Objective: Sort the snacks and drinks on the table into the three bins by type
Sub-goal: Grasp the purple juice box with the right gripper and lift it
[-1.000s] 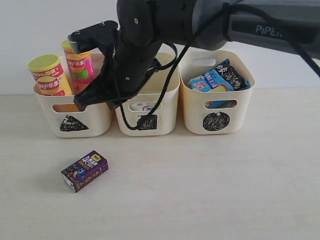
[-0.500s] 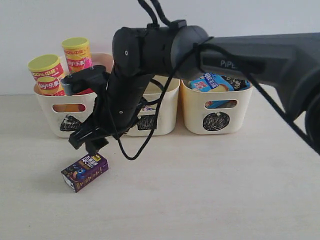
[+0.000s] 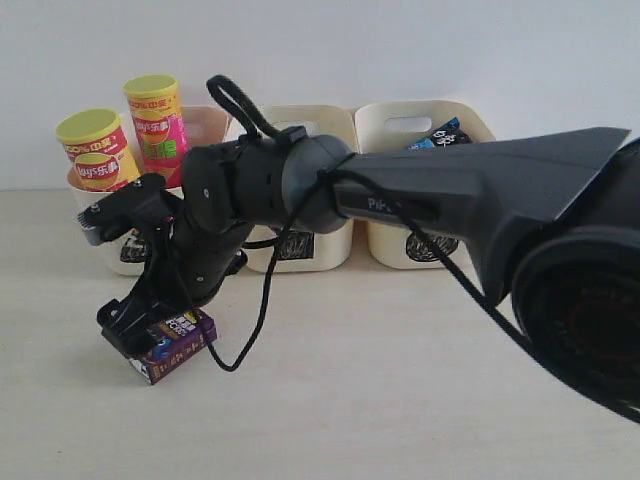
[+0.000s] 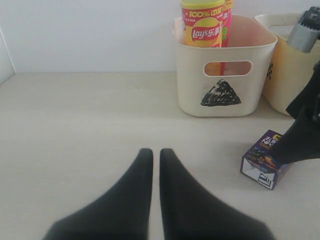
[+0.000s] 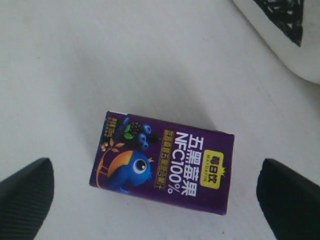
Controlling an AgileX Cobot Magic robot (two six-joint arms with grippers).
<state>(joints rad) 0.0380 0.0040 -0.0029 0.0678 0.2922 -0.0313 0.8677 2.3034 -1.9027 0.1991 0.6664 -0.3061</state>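
Observation:
The dark purple drink carton (image 3: 178, 346) (image 5: 162, 162) (image 4: 264, 160) lies flat on the table in front of the triangle bin (image 4: 225, 65). My right gripper (image 3: 150, 335) (image 5: 155, 167) is down at the carton and open, with one finger on each side and clear gaps between them. The orange-yellow can (image 3: 95, 150) and the pink can (image 3: 158, 120) stand in the triangle bin. A blue noodle bag (image 3: 440, 135) pokes out of the right bin (image 3: 395, 125). The middle bin (image 3: 325, 240) is mostly behind the arm. My left gripper (image 4: 151, 152) is shut and empty, well above bare table.
The right arm (image 3: 450, 200) reaches across in front of the bins and hides part of their marks and contents. A white wall stands behind the bins. Bare table lies in front of the bins and around the left gripper.
The right arm swung down and to the left from above the bins. Its open gripper now straddles the purple carton, which has not moved.

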